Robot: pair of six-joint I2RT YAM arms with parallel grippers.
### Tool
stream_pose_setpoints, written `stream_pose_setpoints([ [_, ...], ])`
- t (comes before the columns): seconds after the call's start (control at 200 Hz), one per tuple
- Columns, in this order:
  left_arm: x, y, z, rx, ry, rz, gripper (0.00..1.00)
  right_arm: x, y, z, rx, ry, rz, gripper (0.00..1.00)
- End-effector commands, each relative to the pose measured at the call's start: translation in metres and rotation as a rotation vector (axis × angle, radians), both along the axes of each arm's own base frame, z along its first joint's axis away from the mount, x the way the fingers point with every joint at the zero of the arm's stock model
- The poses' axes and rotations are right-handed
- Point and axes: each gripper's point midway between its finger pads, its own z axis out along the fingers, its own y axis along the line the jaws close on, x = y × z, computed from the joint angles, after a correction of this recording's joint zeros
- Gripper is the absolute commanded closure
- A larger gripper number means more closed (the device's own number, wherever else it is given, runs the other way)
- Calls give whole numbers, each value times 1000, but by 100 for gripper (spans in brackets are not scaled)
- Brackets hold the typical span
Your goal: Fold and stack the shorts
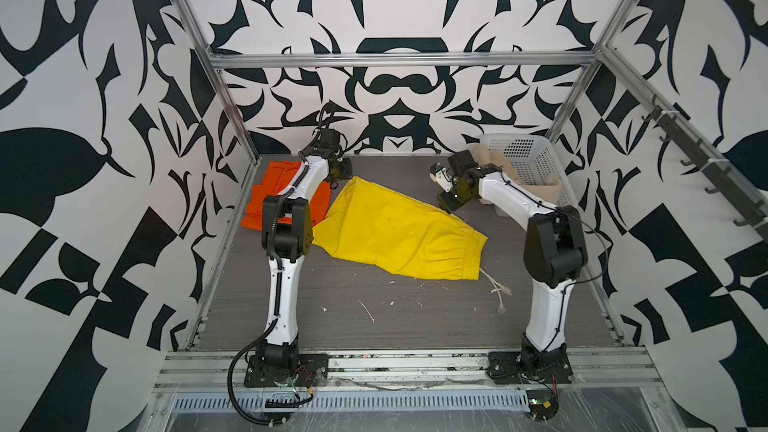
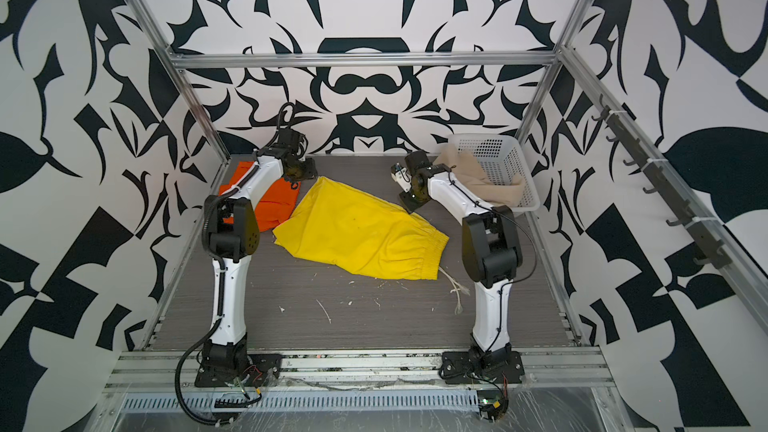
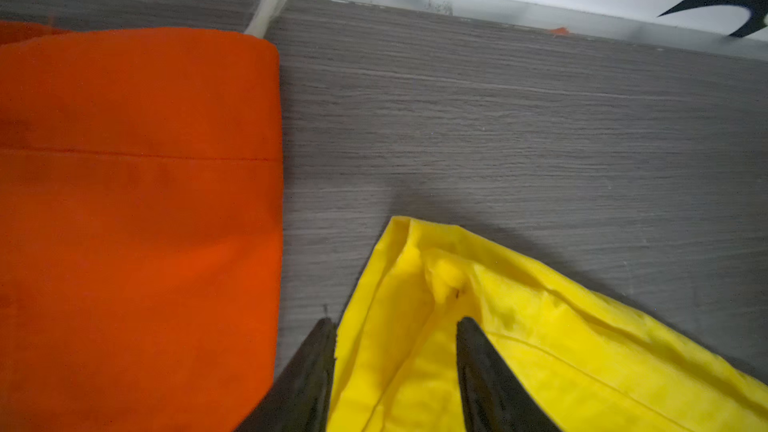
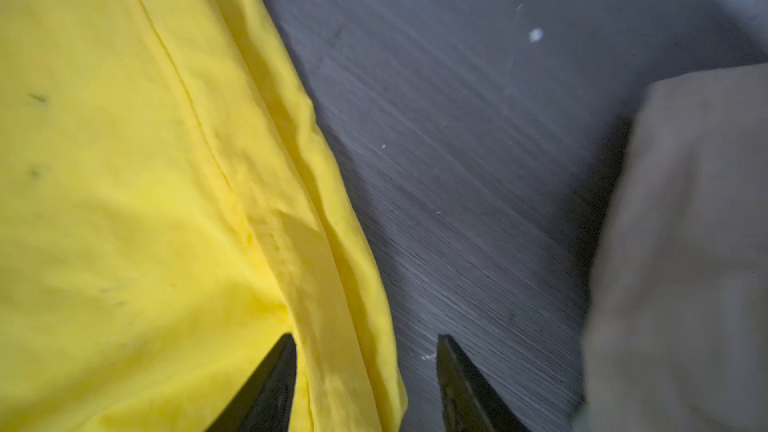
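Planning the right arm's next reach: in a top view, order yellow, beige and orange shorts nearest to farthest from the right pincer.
1. yellow shorts, at the right pincer.
2. beige shorts, in the basket beside it.
3. orange shorts, far left.

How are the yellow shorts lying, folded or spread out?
Folded in half, it seems: the yellow shorts lie flat as one leg shape, waistband at one end, layered edges showing in the left wrist view.

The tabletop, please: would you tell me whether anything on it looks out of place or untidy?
Yes. White scraps litter the grey table in front of the yellow shorts, whose frayed drawstring trails loose from the waistband. The yellow shorts also lie diagonally, unlike the folded orange shorts.
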Motion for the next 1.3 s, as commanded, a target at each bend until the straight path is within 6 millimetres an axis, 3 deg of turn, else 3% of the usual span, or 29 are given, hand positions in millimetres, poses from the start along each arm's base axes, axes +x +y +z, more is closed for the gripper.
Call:
stream_pose_setpoints([
  [0.0, -30, -17, 67, -96, -84, -31, 49, -15, -1, 54, 103, -85, -69, 41],
  [0.045, -46, -22, 71, -117, -83, -42, 50, -27, 5, 58, 173, -69, -80, 37],
  [0.245, -119, -25, 35, -221, 46, -20, 50, -78, 47, 52, 605, 64, -155, 38],
  [0.325, -143, -30, 14, -272, 114, -11, 51, -91, 61, 37, 710, 120, -191, 40],
  [0.475, -171, -25, -24, -286, 205, 53, 51, -107, 72, -4, 725, 230, -252, 42],
  [0.64, -201, -19, -64, -296, 321, 133, 51, -121, 57, -57, 654, 330, -367, 42],
  [0.835, -249, -15, -89, -280, 408, 195, 50, -148, -3, -103, 517, 411, -581, 42],
  [0.905, -268, -17, -90, -283, 424, 208, 50, -163, -28, -110, 447, 430, -644, 42],
  [0.99, -283, -25, -76, -314, 406, 198, 50, -177, -55, -108, 373, 423, -689, 42],
  [1.11, -286, -28, -40, -367, 325, 204, 49, -181, -72, -81, 316, 360, -673, 41],
  [1.2, -281, -17, -16, -329, 240, 208, 47, -169, -59, -52, 386, 318, -616, 42],
  [1.3, -271, -3, -5, -227, 177, 170, 46, -156, -27, -26, 449, 263, -506, 42],
])
